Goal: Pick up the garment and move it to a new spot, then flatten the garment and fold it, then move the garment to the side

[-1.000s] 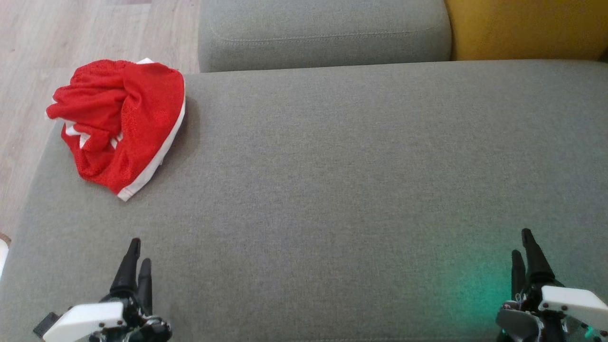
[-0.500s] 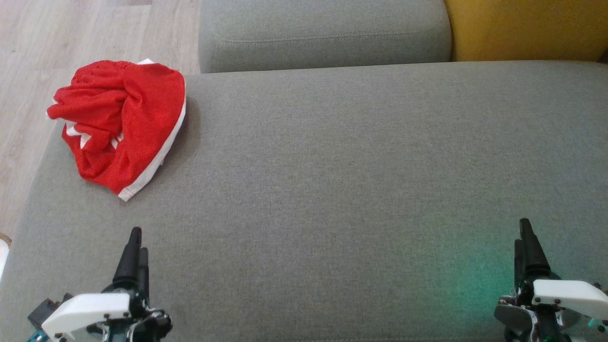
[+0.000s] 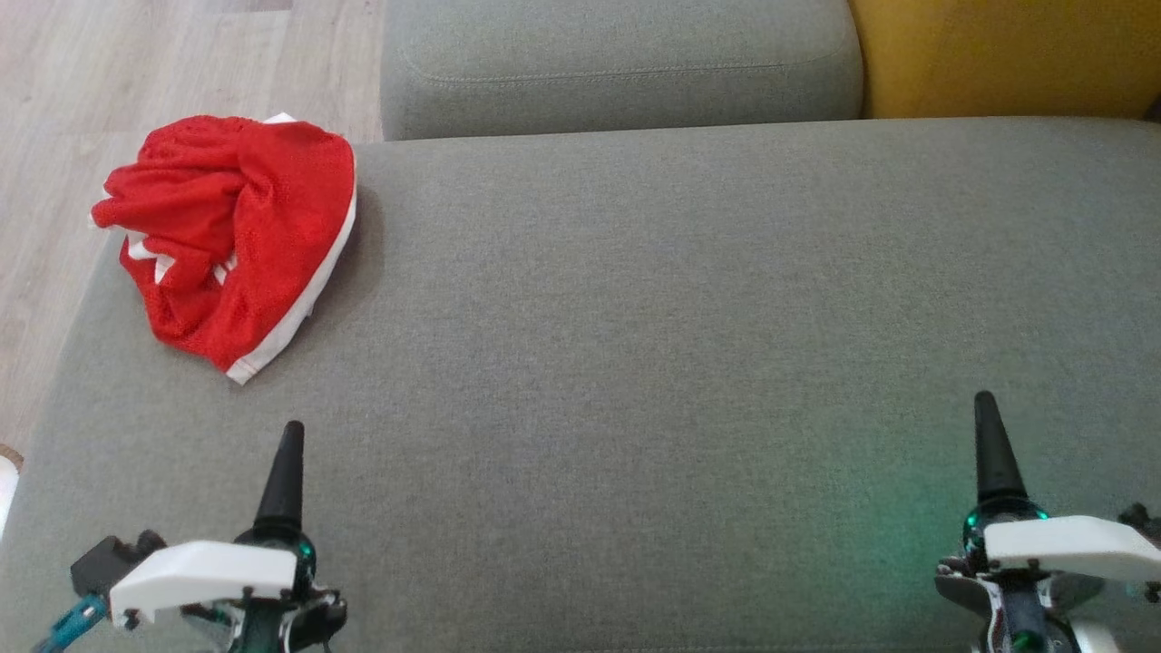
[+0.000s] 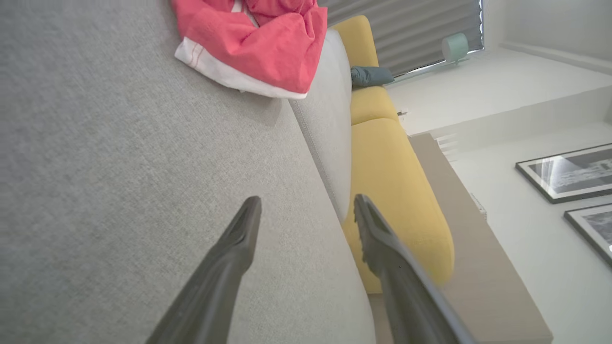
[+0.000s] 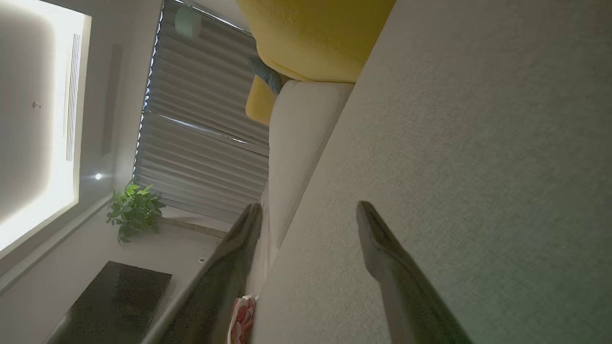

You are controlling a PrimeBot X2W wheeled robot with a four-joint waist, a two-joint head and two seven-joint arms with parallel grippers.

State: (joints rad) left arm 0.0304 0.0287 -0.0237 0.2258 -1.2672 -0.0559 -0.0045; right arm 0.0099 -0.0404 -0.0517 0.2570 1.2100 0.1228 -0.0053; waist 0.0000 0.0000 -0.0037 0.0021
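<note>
Clearance explains our pose: left gripper and right gripper hover wide open at the near edge of the grey cushion, its middle free for flattening. 1 crumpled red mesh bundle lies at its far-left corner; with no print visible, we cannot confirm it's the garment.

Garment: crumpled red heap, approx. 10 o'clock in head view.
Red mesh w/ wide white band along its 4 o'clock edge, white bits in the folds; print not readable. Bunched, not spread, on far-left corner of sofa seat, slightly overhanging the edge.
</note>
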